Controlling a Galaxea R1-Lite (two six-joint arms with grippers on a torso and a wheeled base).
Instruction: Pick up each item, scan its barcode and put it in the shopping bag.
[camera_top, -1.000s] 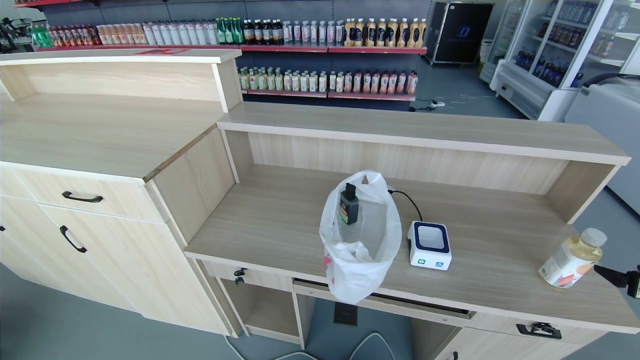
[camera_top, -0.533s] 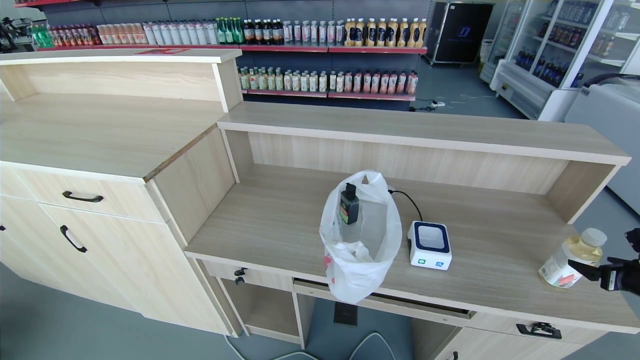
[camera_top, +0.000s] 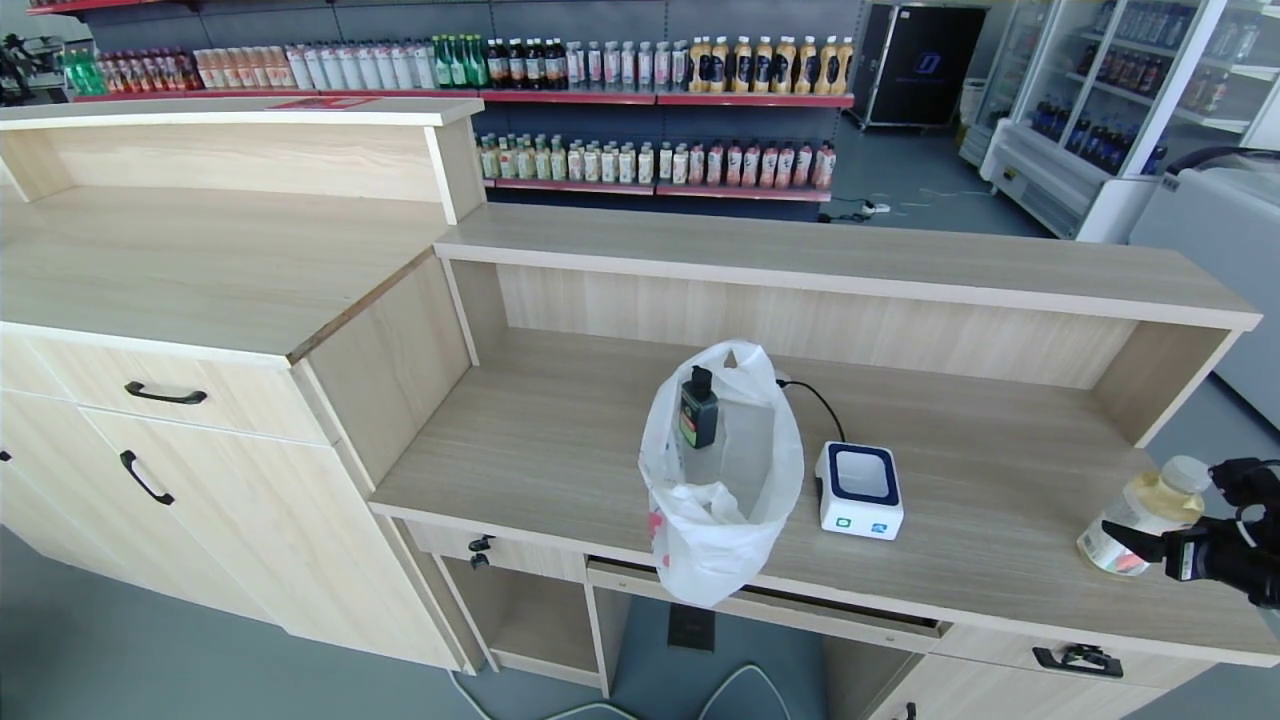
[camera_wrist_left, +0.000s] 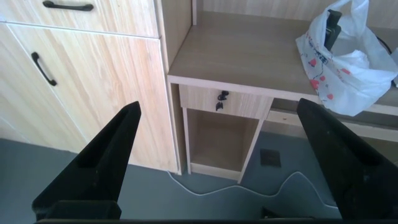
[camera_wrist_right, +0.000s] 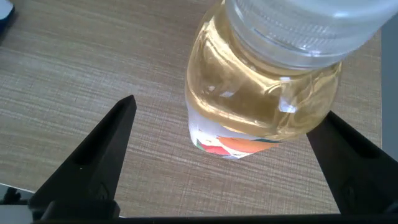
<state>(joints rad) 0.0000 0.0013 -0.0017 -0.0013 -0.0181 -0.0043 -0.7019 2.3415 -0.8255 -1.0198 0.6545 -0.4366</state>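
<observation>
Wooden counter (camera_top: 560, 440), drink shelves (camera_top: 600, 70), grey floor (camera_top: 900, 190)

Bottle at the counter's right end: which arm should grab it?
Right. The right gripper is open on either side of the bottle; the left gripper is empty in front of the counter's drawers.

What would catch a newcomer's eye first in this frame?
The white shopping bag stands open at the middle of the counter, near its front edge. A dark bottle is upright inside it, and the white scanner sits just to its right. At the counter's far right end, the right gripper is open with a finger on either side of a bottle of yellow drink, not yet closed on it.
</observation>
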